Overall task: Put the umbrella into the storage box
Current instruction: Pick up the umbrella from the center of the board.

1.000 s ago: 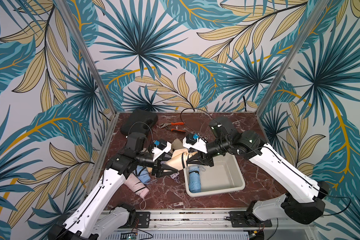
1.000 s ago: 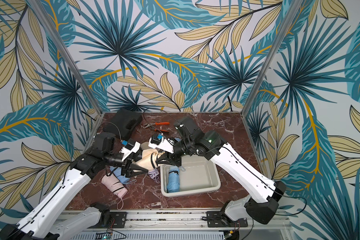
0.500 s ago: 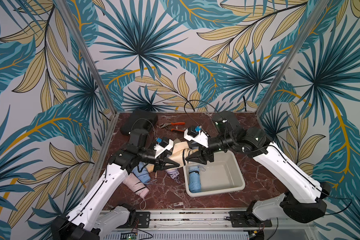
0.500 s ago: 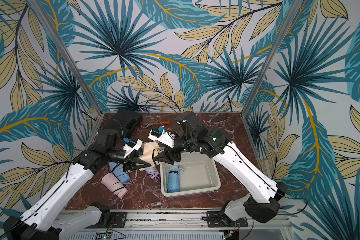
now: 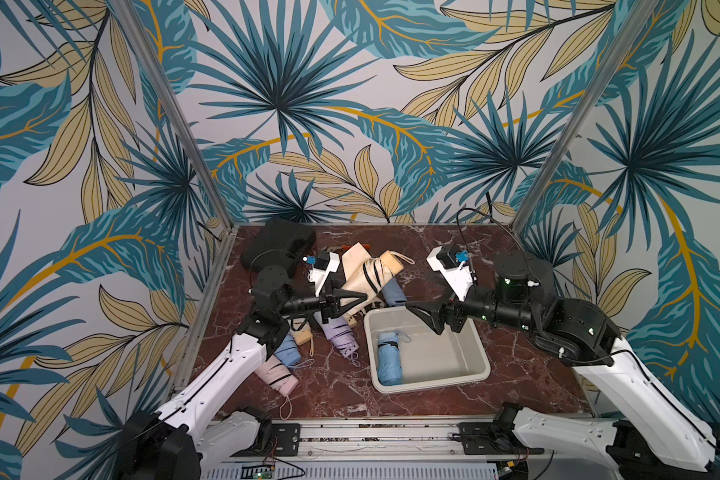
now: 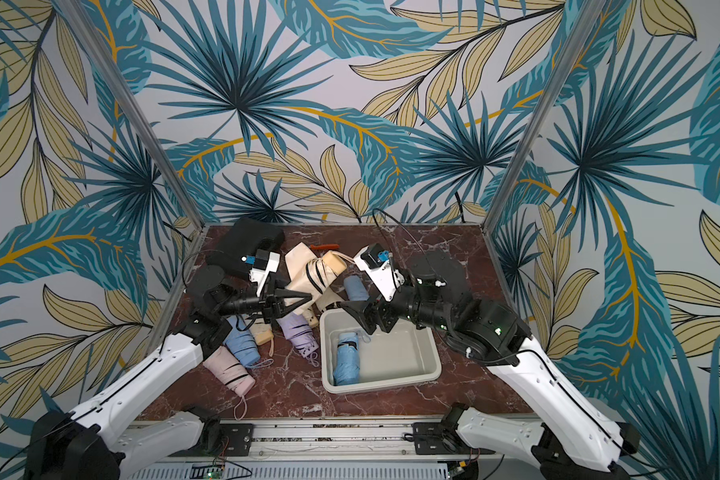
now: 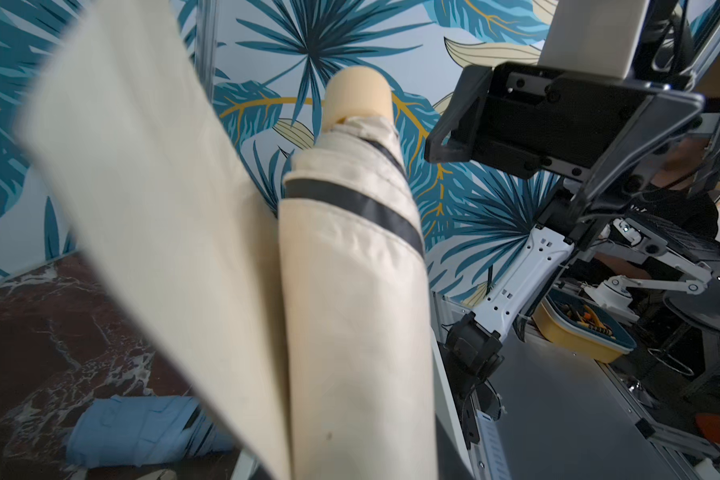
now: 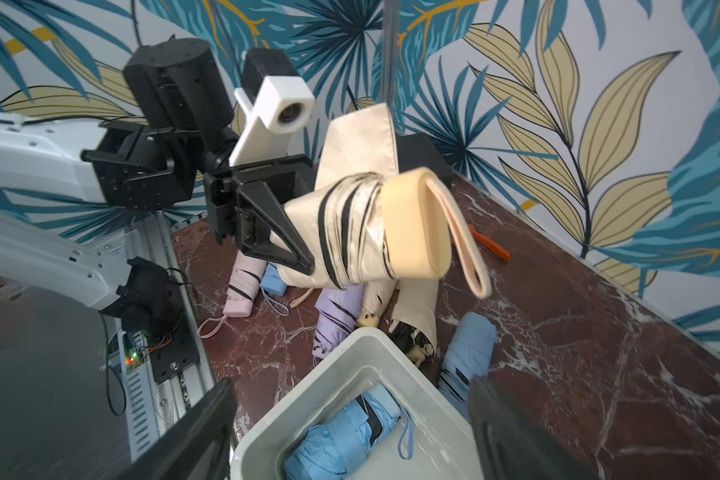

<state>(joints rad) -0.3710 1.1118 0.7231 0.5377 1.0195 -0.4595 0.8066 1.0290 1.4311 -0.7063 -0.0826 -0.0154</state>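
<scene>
My left gripper [image 5: 361, 296] is clamped on the cream umbrella [image 5: 371, 272], held off the table [image 5: 412, 245] just past the far left corner of the box [image 5: 433, 381]. Right gripper [image 5: 422, 316] gapes empty over that rim. In the box, one blue umbrella [image 5: 388, 358] lies along the left wall, the rest is free. Loose umbrellas crowd the marble left of the box; open marble on the right. Leaf-print walls on three sides.

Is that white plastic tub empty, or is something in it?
Not empty: one folded light-blue umbrella lies inside the white plastic tub, against one side.
</scene>
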